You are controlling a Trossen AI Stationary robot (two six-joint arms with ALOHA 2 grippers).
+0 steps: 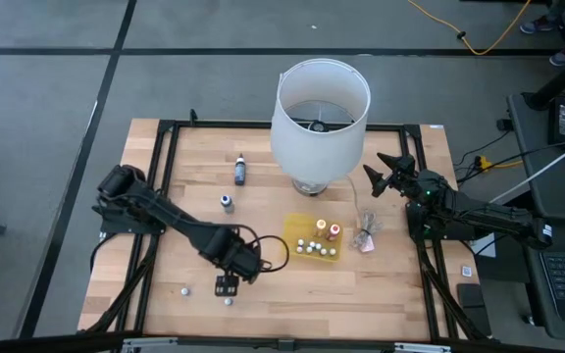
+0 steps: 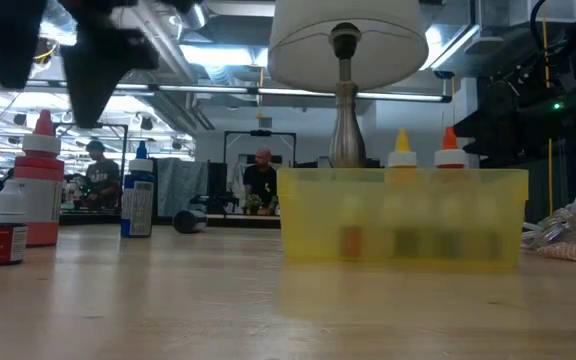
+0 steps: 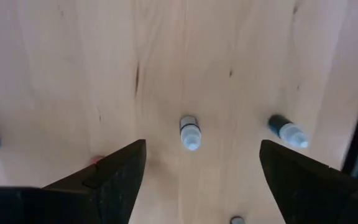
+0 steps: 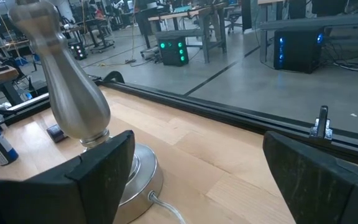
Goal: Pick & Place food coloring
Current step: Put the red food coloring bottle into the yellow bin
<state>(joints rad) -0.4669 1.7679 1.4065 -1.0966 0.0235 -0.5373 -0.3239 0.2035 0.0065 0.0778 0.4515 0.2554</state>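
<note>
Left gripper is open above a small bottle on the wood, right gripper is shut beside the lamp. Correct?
Not quite: the right gripper is open too, fingers wide apart in the right wrist view, near the lamp. The left gripper is open over the small bottle.

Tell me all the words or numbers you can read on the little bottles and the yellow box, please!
None can be read.
Red-topped bottle: no readable print.
Small bottle with a dark red label: print too blurred.
Blue bottle: label too blurred.
Yellow tray: no words show.
Bottles lying on the table: no readable label.
</note>
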